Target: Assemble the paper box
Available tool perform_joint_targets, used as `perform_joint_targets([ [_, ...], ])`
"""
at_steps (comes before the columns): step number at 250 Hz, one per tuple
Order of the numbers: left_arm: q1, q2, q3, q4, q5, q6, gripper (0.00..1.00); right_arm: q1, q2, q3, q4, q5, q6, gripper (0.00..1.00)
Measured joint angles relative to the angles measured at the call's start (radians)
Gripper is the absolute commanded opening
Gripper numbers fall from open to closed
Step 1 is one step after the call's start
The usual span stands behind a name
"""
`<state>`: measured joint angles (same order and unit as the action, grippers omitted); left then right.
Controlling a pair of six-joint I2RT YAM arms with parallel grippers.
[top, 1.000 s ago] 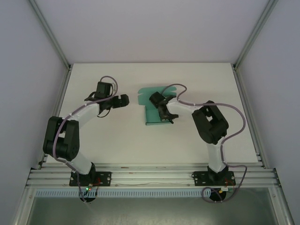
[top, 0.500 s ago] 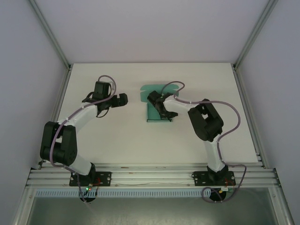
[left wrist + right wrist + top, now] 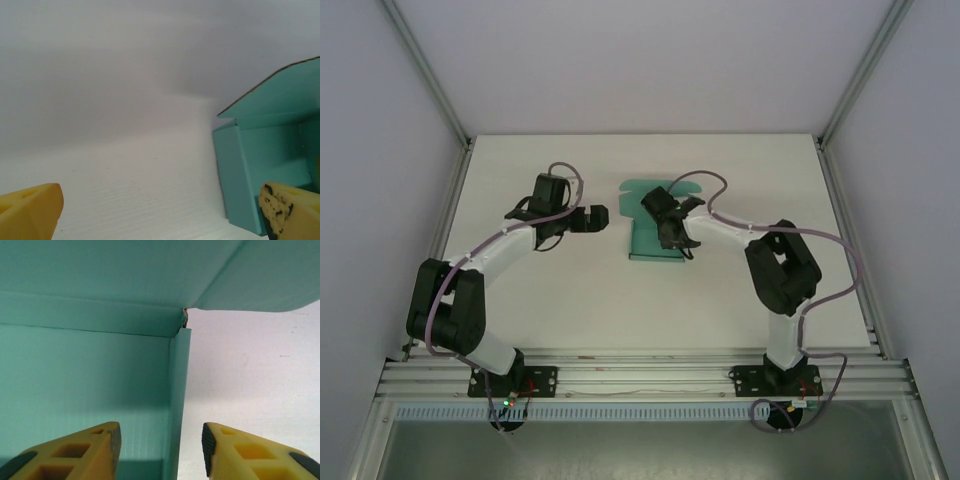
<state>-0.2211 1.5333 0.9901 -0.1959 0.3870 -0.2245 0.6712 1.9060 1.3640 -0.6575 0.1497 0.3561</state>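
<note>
Left gripper (image 3: 596,218) hangs wide open at about 9 o'clock from the paper box (image 3: 643,243), near but not touching. Right gripper (image 3: 161,440) is over the box's 3 o'clock side, jaws apart, straddling an upright side wall. Box sits mid-table (image 3: 570,295), flap raised at 12 o'clock

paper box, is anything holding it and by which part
Nothing holds it. The right end effector is open astride a wall of the paper box; the left end effector is open, apart.
</note>
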Motion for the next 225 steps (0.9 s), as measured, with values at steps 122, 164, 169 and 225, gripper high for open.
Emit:
perform_joint_targets([
  [122,-0.006,0.130,0.283,-0.091,0.258,0.277,1.00,-0.128,-0.341,-0.183,0.252,-0.127,-0.371,1.00],
  [164,-0.015,0.275,0.472,-0.231,0.335,0.449,1.00,-0.292,-0.350,-0.161,0.305,-0.389,-0.607,0.99],
  [169,-0.015,0.290,0.492,-0.249,0.344,0.468,1.00,-0.307,-0.343,-0.151,0.299,-0.422,-0.637,0.98],
  [225,-0.021,0.457,0.705,-0.463,0.388,0.678,0.89,-0.348,-0.153,0.090,0.154,-0.629,-0.884,0.81],
])
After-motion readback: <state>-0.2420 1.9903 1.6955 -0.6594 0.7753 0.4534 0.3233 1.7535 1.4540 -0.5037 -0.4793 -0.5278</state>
